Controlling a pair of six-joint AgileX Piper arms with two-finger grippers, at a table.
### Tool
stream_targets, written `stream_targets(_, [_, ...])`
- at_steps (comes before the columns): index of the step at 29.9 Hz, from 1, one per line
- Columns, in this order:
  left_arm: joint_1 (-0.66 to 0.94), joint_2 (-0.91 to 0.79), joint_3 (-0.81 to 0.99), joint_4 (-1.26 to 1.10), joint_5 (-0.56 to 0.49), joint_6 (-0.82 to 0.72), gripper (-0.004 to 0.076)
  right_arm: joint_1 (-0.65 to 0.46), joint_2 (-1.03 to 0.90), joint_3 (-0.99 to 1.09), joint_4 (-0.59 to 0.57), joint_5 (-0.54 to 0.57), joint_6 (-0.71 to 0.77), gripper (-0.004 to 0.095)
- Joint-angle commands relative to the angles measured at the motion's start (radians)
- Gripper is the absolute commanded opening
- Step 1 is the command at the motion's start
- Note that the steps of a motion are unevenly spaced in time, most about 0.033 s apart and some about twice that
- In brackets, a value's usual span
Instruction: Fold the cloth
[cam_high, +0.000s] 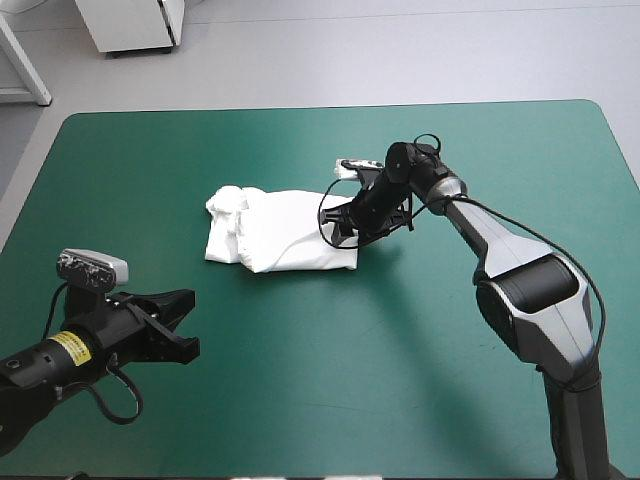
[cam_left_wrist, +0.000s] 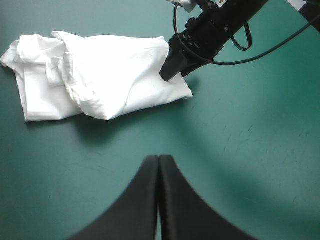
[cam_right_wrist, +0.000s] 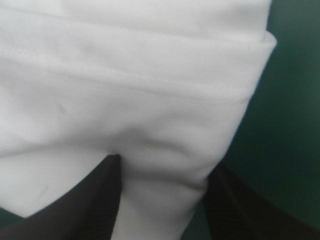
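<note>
The white T-shirt (cam_high: 278, 232) lies as a folded bundle a little beyond the middle of the teal-green table, its left end rumpled. My right gripper (cam_high: 346, 224) is at the bundle's right end, closing on the T-shirt. In the right wrist view a thick fold of the T-shirt (cam_right_wrist: 150, 75) puckers between the two black fingers of that gripper (cam_right_wrist: 162, 200). The left wrist view shows the T-shirt (cam_left_wrist: 100, 75) ahead, with the right gripper (cam_left_wrist: 170, 70) pressed on its right end. My left gripper (cam_high: 186, 325) hangs shut near the front left, well short of the cloth, its fingers (cam_left_wrist: 159, 165) meeting in one arch.
Bare teal-green cover (cam_high: 330, 380) stretches between the bundle and the table's front edge. The right arm (cam_high: 520, 280) reaches in over the right half of the table.
</note>
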Motion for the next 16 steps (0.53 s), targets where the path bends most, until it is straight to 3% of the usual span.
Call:
stream_targets(1, [-0.001,0.003,-0.027,-0.015,-0.065,-0.003,-0.0009,0.006,-0.039,-0.024,0.030,-0.004,-0.012,0.0349])
stream_targets(6, [-0.001,0.003,-0.027,-0.015,-0.066,-0.003,-0.0009,0.027,-0.031,-0.024,0.018,0.002,-0.021,0.0014])
stream_targets(7, [-0.001,0.003,-0.027,-0.015,-0.066,-0.003,-0.0009,0.027,-0.031,-0.024,0.010,0.004,-0.018,-0.0014])
stream_targets(16, [-0.001,0.003,-0.027,-0.015,-0.066,-0.003,-0.0009,0.021,-0.046,-0.037,-0.238,0.108,0.070,-0.0019])
